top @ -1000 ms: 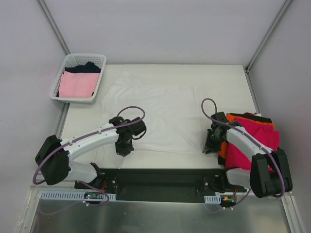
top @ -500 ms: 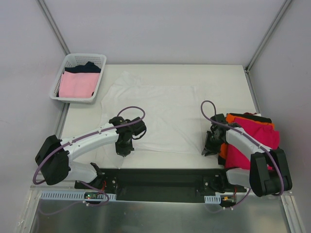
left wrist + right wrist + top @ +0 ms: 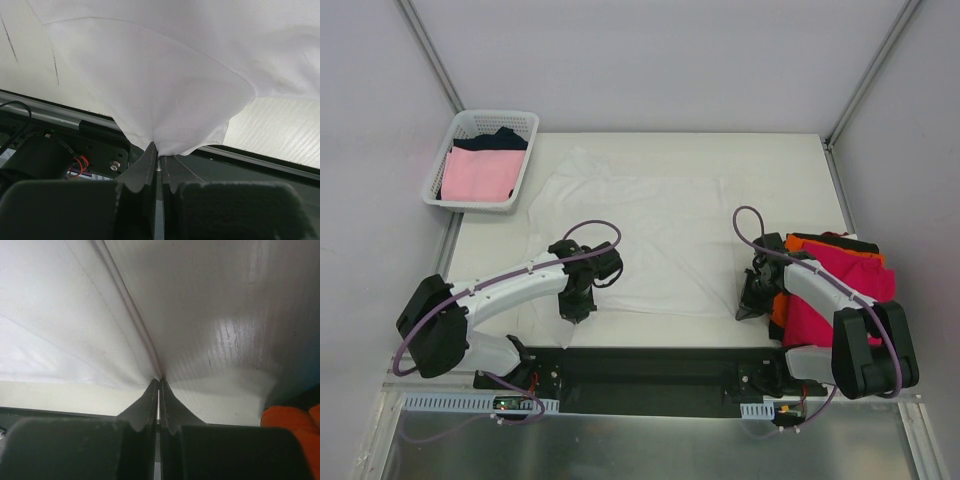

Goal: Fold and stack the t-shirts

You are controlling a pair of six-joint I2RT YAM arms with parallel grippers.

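A white t-shirt [image 3: 640, 230] lies spread flat on the table. My left gripper [image 3: 572, 312] is shut on its near-left sleeve, and the cloth [image 3: 165, 85] rises in a cone from the pinched tips [image 3: 159, 155]. At the near-right hem my right gripper [image 3: 748, 308] is shut on the shirt's edge, the seam of the fabric [image 3: 75, 325] running straight into the tips [image 3: 159, 382]. Beneath that arm sits a folded stack: a magenta-red shirt [image 3: 840, 285] on an orange one [image 3: 780, 310] over a black one [image 3: 830, 238].
A white lattice basket [image 3: 525, 150] stands off the table's far-left corner, holding a pale pink shirt [image 3: 478, 175] and a dark one [image 3: 498, 140]. The black base rail [image 3: 650, 365] runs along the near edge. Orange cloth [image 3: 290, 422] shows at the right wrist view's lower right.
My right gripper's jaws, slightly apart before, have shut on the white shirt's near-right hem. The left gripper keeps its hold and has barely moved.
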